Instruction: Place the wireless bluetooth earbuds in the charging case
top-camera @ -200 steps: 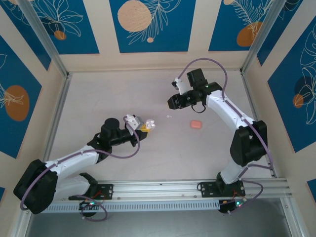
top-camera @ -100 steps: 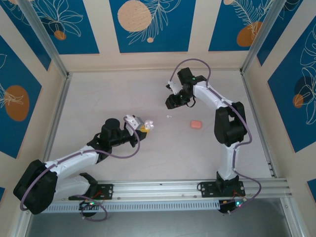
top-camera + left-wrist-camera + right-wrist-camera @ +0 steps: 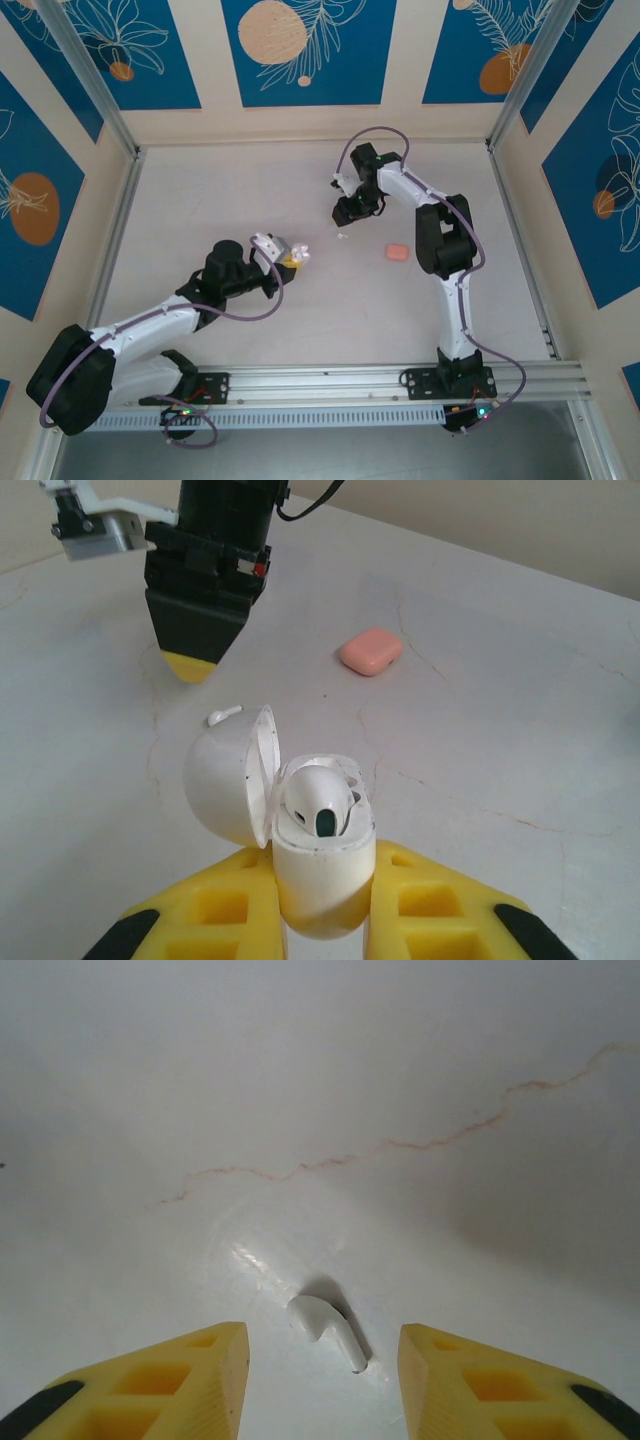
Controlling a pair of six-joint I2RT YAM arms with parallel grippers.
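Note:
My left gripper (image 3: pixel 291 258) is shut on an open white charging case (image 3: pixel 318 865), lid (image 3: pixel 228 776) swung left. One white earbud (image 3: pixel 318 800) sits in the case. A second white earbud (image 3: pixel 328 1328) lies on the table, also seen as a speck (image 3: pixel 342 236) from above and beyond the lid (image 3: pixel 222 716). My right gripper (image 3: pixel 322 1360) is open just above it, one yellow finger on each side, not touching. From above, that gripper (image 3: pixel 344 217) points down at the earbud. The pinkish-red earbuds are hidden.
A shut salmon-pink case (image 3: pixel 397 252) lies on the table right of the loose earbud, and shows beyond the white case (image 3: pixel 371 651) in the left wrist view. Thin cracks run across the white tabletop (image 3: pixel 330 1165). Aluminium rails border the table (image 3: pixel 110 240).
My right arm has folded and swung its gripper left and down over the loose white earbud. The left arm and the white case have not moved.

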